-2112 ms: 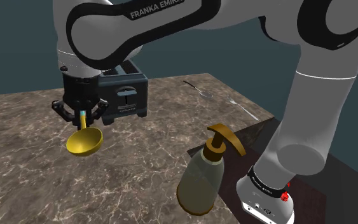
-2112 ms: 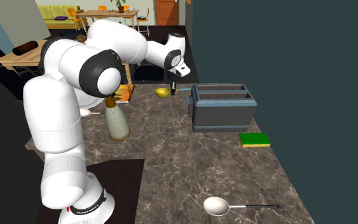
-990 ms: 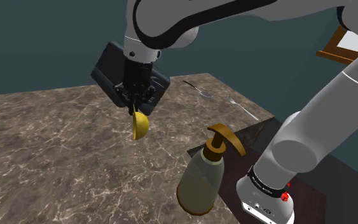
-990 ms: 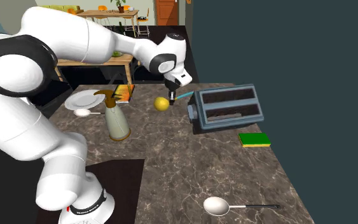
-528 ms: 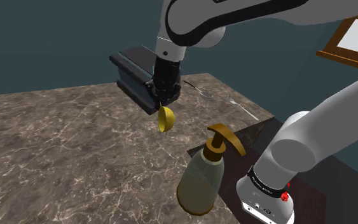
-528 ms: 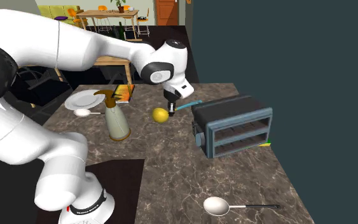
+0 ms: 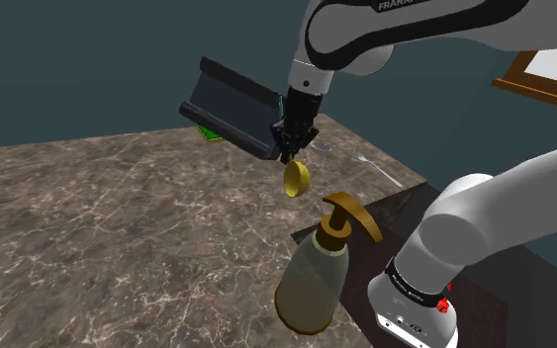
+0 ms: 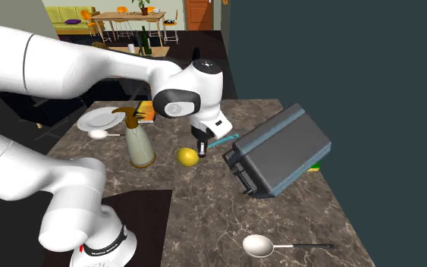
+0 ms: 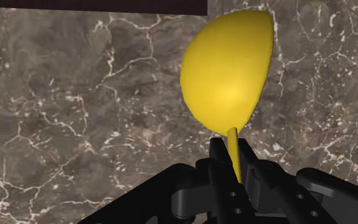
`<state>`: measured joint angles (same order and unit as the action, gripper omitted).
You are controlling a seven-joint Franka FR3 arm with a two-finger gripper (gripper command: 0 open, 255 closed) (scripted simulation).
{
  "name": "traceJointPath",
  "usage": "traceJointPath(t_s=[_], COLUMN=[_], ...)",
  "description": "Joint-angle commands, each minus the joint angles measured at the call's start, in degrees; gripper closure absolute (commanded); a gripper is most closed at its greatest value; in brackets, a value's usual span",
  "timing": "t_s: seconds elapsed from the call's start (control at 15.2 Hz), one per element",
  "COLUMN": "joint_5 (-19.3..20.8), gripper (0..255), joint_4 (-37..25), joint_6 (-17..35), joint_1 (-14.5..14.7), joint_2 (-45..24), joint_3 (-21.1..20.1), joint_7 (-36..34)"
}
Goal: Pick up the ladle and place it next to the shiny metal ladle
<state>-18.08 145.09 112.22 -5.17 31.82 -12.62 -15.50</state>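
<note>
Clamping the thin yellow neck of the ladle (image 9: 229, 70), the black gripper (image 9: 233, 151) has its fingers (image 9: 218, 160) drawn narrow, with only that slim stem between them. The ladle's round yellow bowl hangs straight out past the fingertips, its rounded back facing the wrist view, over the brown veined marble countertop (image 7: 88, 227). In the shoulder view the bowl dangles just below the gripper and appears clear of the surface. In the second exterior view the ladle's teal handle runs from the gripper toward that view's right, and its end reaches the near corner of the toaster (image 8: 284, 155); I cannot tell whether the two touch. The dark blue-grey toaster is tipped steeply, one long edge raised off the counter, its slots facing away from the gripper in the second exterior view. A green sponge (image 7: 207, 132) shows just under its lifted side. On the other side of the held ladle stands a pale grey-green soap dispenser (image 7: 314, 272) with a brown pump, upright and near the arm's base. A white plate (image 8: 98, 117) lies beyond it in the second exterior view. The shiny metal ladle (image 8: 259, 245) lies flat near that view's lower right, with its dark handle pointing right. It is well apart from the yellow ladle, which is between the dispenser and the toaster.
</note>
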Motion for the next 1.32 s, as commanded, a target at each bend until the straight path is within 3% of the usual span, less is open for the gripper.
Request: traceJointPath(t_s=[0.0, 0.59, 1.25], joint_5=[1.30, 8.80, 17.50], gripper=[255, 255, 255], joint_4=[1.04, 4.60, 2.85], joint_6=[-1.43, -5.51, -6.89], joint_1=[-1.25, -7.82, -15.03], joint_2=[1.62, 6.84, 4.87], joint_3=[2.42, 13.28, 24.79], joint_7=[2.68, 14.92, 28.20])
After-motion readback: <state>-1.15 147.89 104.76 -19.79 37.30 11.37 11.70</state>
